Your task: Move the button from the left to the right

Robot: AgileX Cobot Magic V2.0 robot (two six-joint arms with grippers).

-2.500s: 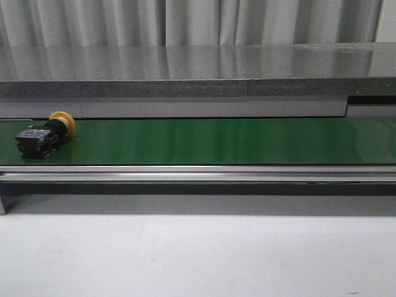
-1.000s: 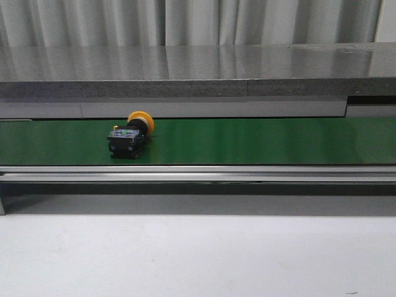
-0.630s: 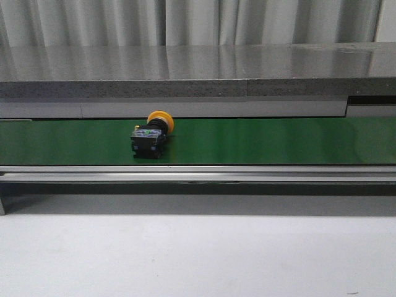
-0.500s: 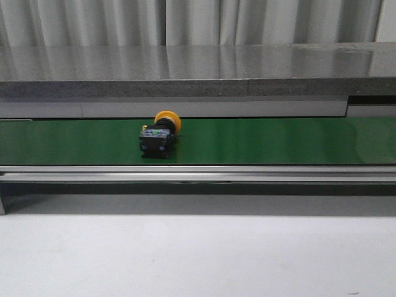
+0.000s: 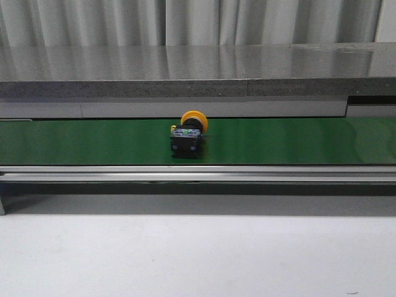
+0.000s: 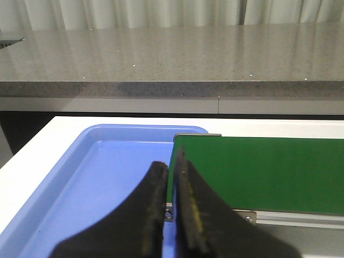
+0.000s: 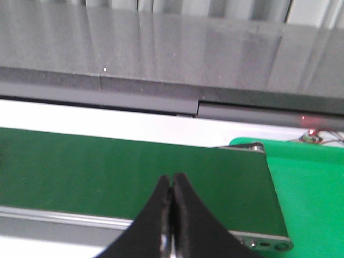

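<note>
The orange-capped, black-bodied push button (image 5: 187, 137) is riding the green conveyor belt (image 5: 297, 141) rightward, now mid-belt, while both grippers, left (image 6: 171, 167) and right (image 7: 171, 184), are waiting pinched closed on nothing.

Button (image 5: 188, 133) lying on its side on the belt (image 5: 297, 141), slightly left of the belt's middle, cap toward the rear, stone ledge (image 5: 185, 71) behind the belt, tray (image 6: 97, 177) at the belt's left end, table surface (image 5: 198, 253) in front

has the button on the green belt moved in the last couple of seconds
Yes. The button has travelled rightward along the green belt, from near its left end to about the middle of the front view, measured against the fixed grey counter behind.
</note>
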